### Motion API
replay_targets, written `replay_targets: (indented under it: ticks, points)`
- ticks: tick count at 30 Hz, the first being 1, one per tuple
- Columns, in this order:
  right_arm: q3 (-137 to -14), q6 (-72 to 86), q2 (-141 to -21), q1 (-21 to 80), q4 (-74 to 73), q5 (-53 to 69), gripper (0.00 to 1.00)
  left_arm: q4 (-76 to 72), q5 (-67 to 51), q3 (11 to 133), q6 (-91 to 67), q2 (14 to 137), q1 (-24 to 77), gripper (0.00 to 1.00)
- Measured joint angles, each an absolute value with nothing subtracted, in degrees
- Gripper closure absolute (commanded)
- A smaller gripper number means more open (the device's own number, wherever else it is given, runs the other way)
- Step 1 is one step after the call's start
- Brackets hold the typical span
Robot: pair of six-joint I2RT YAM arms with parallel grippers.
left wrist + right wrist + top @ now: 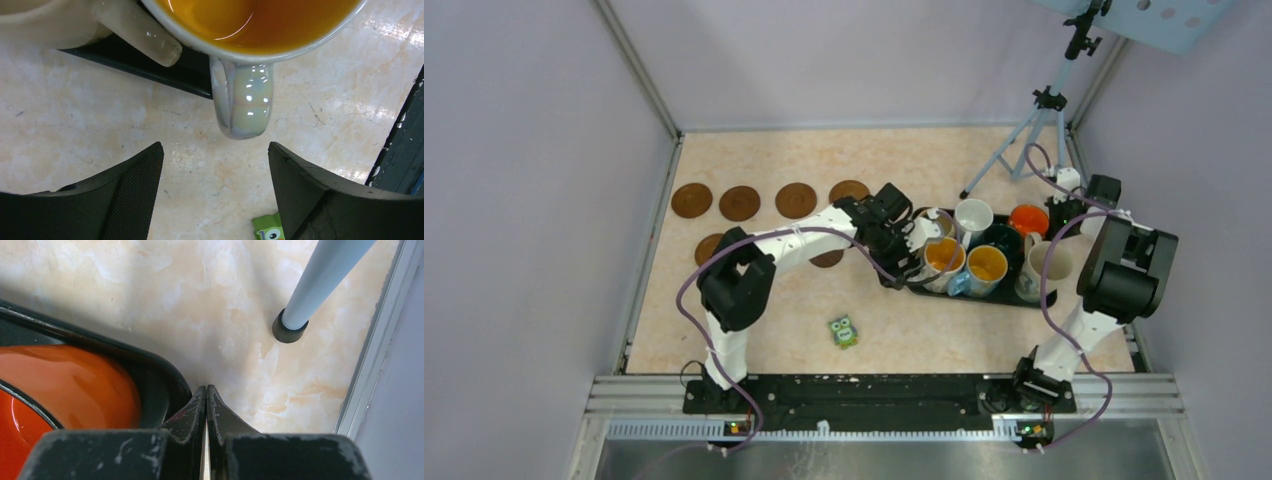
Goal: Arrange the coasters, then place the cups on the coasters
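1. Owl figure (pixel 843 331): alone on the tabletop (pixel 894 345), nearest the arm bases. It's not a task item, just keep the carry path off it.
2. Left fingers (pixel 908 258): spread wide and holding nothing, at the near-left corner of the black tray (pixel 999 301). They're lined up on the handle (pixel 243 107) of an orange-lined cup (pixel 944 258). The handle overhangs the tray edge and points at the gap between the tips, just ahead of them, with no contact. My read is a handle grasp comes next, because the cups are packed too tight for a body grip.
3. Tray: it holds every one of the cups, touching or nearly so. They include a second orange-lined cup (pixel 987 265), a beige cup (pixel 1049 265), a dark green cup (pixel 1002 240), a white cup (pixel 973 215) and an orange-red cup (pixel 1029 218). None is on a coaster yet.
4. Coasters: four in a row at far left, from (pixel 692 199) to (pixel 849 191), plus two nearer ones (pixel 709 247), (pixel 827 258), the latter partly under the left arm. They're spaced apart, so each has room for a cup. I count six and can't tell if the arm hides another.
5. Right fingers (pixel 206 407): pressed together and empty, just outside the tray's far-right corner beside the orange-red cup. Looks like standby, clear of the left arm.
6. Tripod leg (pixel 290 327): its foot is planted just beyond the right fingers, so there's little room to swing on that side.
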State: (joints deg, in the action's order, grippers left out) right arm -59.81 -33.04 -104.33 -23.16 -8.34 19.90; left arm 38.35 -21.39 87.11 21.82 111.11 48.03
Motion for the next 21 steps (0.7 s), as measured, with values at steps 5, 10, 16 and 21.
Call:
replay_targets:
  ticks: [5,10,16,21]
  points:
    - [-59.81,-33.30,-104.33,-22.04,-8.05,19.35,1.00,38.33,-21.52,86.08,20.93,110.59,46.85,0.19]
    - [-59.81,-32.99,-104.33,-20.36,-7.97,19.70,1.00,34.63,-24.47,82.41,17.32,106.45,41.80,0.24]
    - [-60.45,-32.36,-104.62,-20.29,-9.02,20.32,1.00,28.56,-26.35,82.24,10.83,105.91,32.16,0.29]
    - [-60.55,-32.38,-104.64,-20.29,-9.37,20.29,1.00,27.05,-29.78,84.58,7.25,111.11,32.47,0.30]
